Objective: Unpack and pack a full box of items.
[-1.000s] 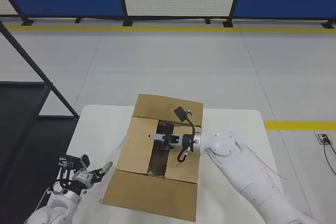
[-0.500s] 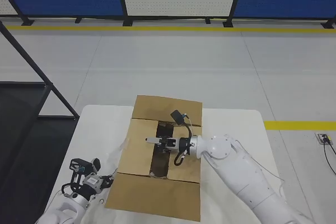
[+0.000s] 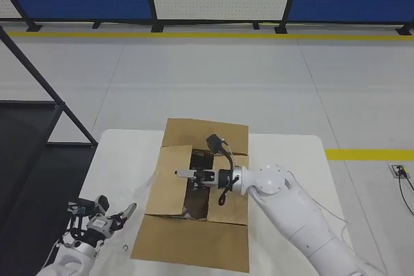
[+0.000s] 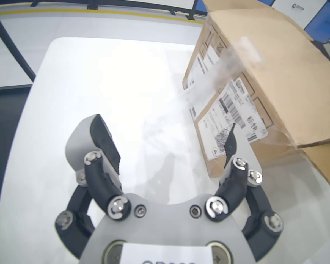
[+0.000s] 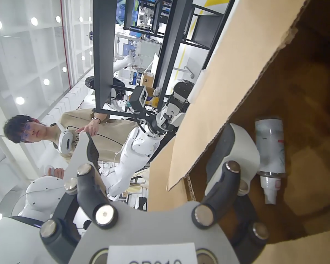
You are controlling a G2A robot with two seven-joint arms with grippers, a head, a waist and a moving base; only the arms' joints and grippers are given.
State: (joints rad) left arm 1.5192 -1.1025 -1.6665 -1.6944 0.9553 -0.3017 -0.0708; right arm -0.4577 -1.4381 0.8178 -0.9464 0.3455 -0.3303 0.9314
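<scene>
Over the brown cardboard box (image 3: 193,245), right gripper (image 5: 161,138) spread astride a raised flap (image 3: 168,181), left gripper (image 4: 165,127) spread, empty; white spray bottle (image 5: 270,149) inside, so unpacking apparently barely begun.

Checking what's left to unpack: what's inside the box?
A white spray bottle lies on its side on the floor of the box. The flaps hide the rest, so other items cannot be ruled out.

Brown cardboard box (image 3: 193,241) with white barcoded labels (image 4: 236,111); white table (image 3: 117,172); white bottle (image 5: 271,144).
</scene>
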